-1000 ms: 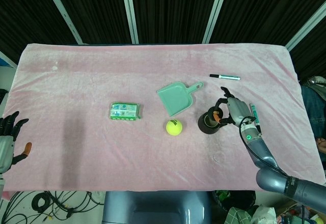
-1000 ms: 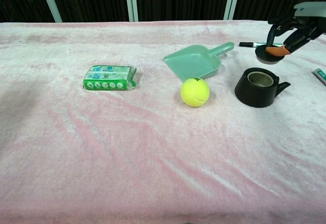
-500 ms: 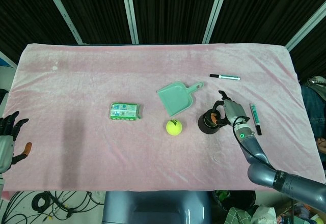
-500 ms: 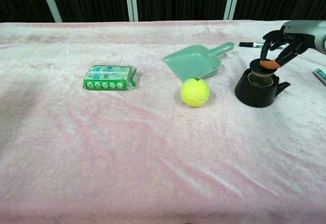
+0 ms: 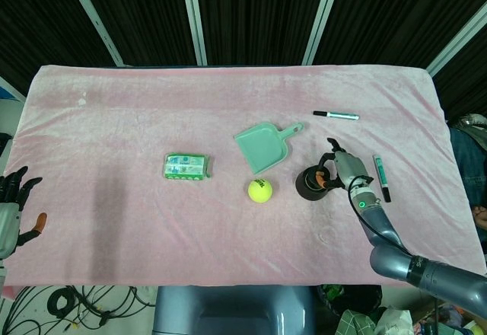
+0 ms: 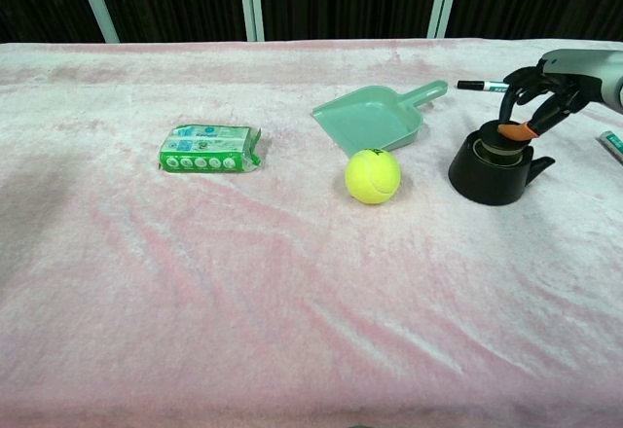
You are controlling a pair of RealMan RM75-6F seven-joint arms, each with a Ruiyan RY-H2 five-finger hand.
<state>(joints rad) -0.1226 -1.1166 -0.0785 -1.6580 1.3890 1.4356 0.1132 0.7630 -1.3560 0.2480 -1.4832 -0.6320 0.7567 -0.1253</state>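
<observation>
We see the right robot hand (image 6: 545, 88) poised over a squat black teapot (image 6: 492, 167), its dark fingers curled and its orange-tipped thumb (image 6: 516, 131) pinching a small round insert (image 6: 498, 148) at the teapot's open mouth. The teapot is matte, round-walled, with a short stubby spout pointing right, and it sits on the plush pink cloth that covers the surface (image 6: 292, 282) (the nap shows streaks and ripples). Just left of the teapot lies a fuzzy yellow tennis ball (image 6: 373, 176), and behind the ball a smooth mint-green plastic dustpan (image 6: 375, 120). A slim marker (image 5: 335, 114) lies beyond the teapot, another marker (image 5: 381, 177) to the right of the hand. Well apart to the left lies a soft green packet (image 6: 209, 148). Our left robot hand (image 5: 14, 205) hangs off the surface's edge, fingers spread, holding nothing.
</observation>
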